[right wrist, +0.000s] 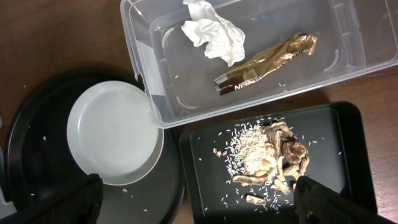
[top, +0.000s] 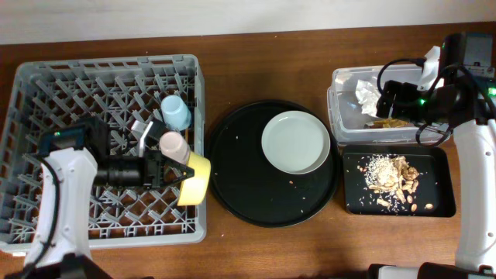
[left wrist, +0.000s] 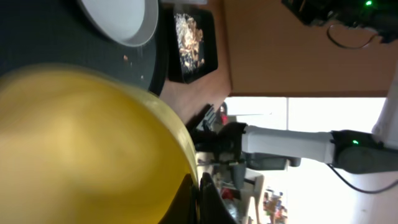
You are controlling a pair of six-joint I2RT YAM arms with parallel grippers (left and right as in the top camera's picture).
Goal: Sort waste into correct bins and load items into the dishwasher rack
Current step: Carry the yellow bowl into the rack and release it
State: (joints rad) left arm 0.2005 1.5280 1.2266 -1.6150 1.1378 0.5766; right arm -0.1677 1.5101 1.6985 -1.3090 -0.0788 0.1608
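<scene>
Two cups, blue [top: 176,112] and pink [top: 173,146], sit in the rack [top: 108,63]. One bowl [top: 194,180] is at the rack's right edge, clamped by my left gripper [top: 183,175]. One plate [top: 294,142] lies on the round tray [top: 240,178]. One tissue [right wrist: 214,34] and one wrapper [right wrist: 267,59] lie in the tub [right wrist: 354,56], and scraps [right wrist: 264,155] heap in the black tray [right wrist: 348,149]. My right gripper [right wrist: 198,186] hangs above, jaws wide apart. The bowl fills my left wrist view as a blur. The wrapper's lettering starts "NES"; I can't read the rest.

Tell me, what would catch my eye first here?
The big grey dishwasher rack dominates the left, where the left end effector grips a yellow bowl beside a blue cup and a pink cup. On the right, food scraps heap on a black tray, beside a clear tub.
</scene>
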